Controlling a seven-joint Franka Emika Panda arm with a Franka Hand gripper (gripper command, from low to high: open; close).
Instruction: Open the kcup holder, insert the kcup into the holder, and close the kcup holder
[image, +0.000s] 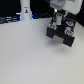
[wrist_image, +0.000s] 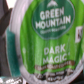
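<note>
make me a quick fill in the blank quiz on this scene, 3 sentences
1. The lid of the kcup filling the wrist view is coloured ____.
2. The words under the brand name on that lid read DARK ____.
3. In the exterior view, the gripper hangs directly above the ____-coloured table.

Missing words: green; MAGIC; white

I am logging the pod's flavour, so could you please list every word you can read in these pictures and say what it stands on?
"GREEN MOUNTAIN": kcup green lid, wrist view.
"DARK MAGIC": same lid, lower down.
Small print under each: too blurred to read.
Exterior view: no readable text on the gripper or elsewhere.
</note>
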